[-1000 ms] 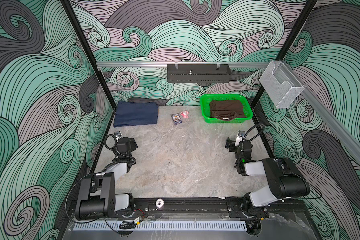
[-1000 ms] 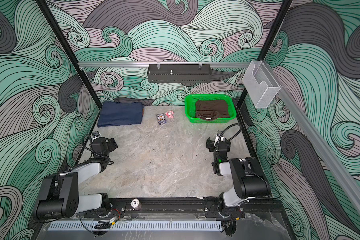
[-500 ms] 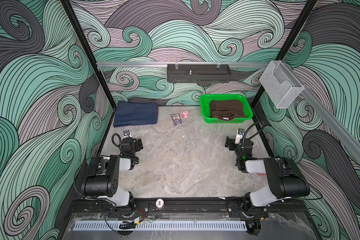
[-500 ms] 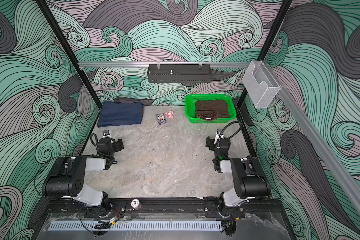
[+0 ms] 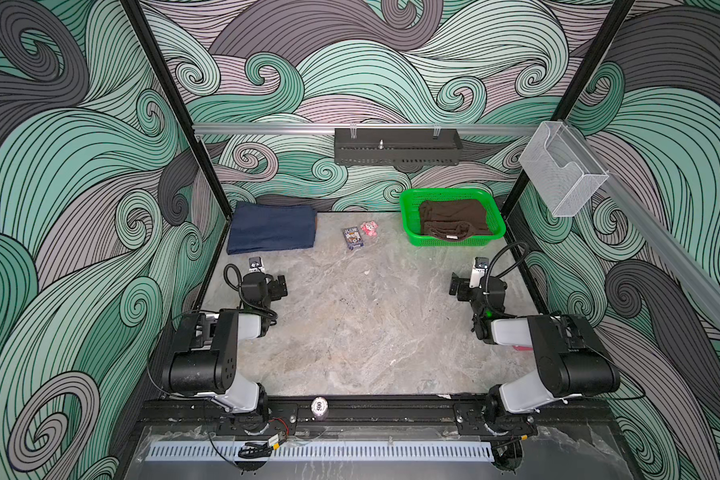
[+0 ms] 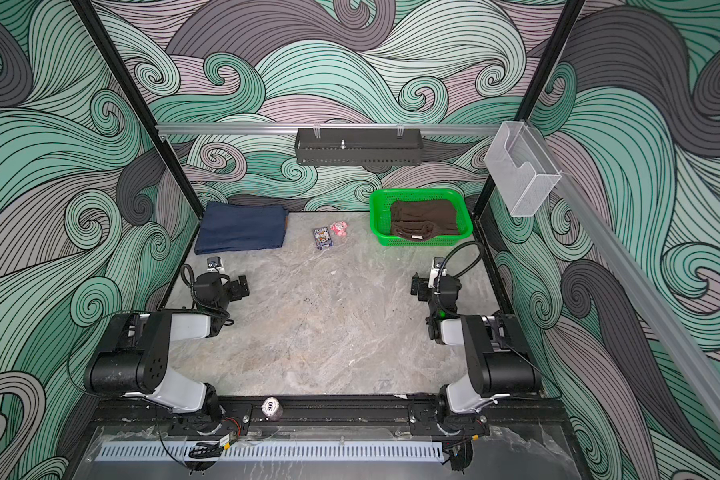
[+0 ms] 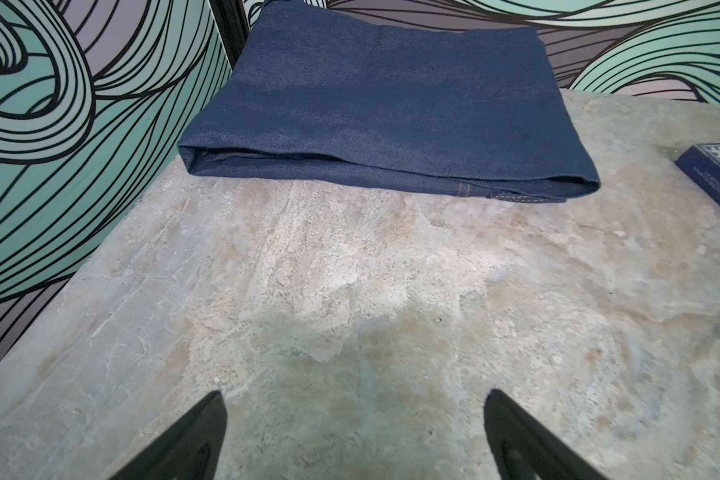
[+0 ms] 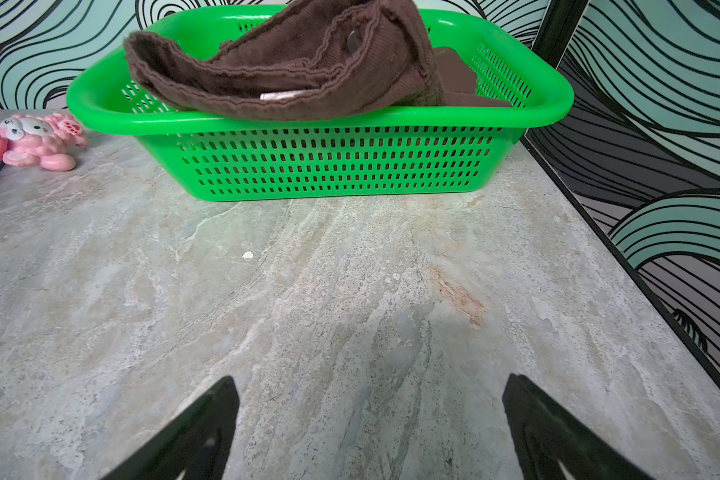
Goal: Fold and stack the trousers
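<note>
On the marbled grey bench (image 5: 350,332), the trousers (image 5: 271,228) lie folded flat in the far left corner, near the left end effector (image 7: 354,399) but apart from it. That end effector and the right end effector (image 8: 371,382) gape wide, empty. The denim is dark navy, with orange stitching along one edge.

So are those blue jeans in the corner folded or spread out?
Folded. The trousers lie as a compact rectangle on the table, with doubled layers visible along one edge in the left wrist view.
</note>
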Tool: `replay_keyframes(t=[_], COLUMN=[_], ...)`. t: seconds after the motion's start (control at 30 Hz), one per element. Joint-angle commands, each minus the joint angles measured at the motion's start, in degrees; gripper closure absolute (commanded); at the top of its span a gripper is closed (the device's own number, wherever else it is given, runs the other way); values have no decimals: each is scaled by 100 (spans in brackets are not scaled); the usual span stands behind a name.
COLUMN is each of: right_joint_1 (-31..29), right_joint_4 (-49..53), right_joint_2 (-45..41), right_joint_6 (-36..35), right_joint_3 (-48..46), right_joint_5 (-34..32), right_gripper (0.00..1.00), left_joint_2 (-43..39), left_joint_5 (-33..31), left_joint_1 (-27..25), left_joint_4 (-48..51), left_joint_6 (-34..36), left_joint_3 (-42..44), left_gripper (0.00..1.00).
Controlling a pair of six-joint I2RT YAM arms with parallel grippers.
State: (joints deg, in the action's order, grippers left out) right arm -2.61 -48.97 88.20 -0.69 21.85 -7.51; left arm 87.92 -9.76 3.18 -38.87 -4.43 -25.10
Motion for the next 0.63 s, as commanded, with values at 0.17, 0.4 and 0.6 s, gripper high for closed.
replay_keyframes(t=[0.17,0.4,0.6], right_joint_1=[13,11,15], right_joint_4=[0,18,4], right_joint_2=[10,27,9], right_joint_6=[-19,-19,-19], right_joint_3=[114,135,127], right_joint_5=[24,30,24], right_gripper=[1,1,1], left_joint_2=[-83,-79,-75], left_joint_5=[71,71,71], left_joint_1=[-19,-19,-19], left_joint_4=[30,35,29], left_joint_6=[42,49,39], left_joint_3=[-126,-126,-126], left_gripper=[1,1,1])
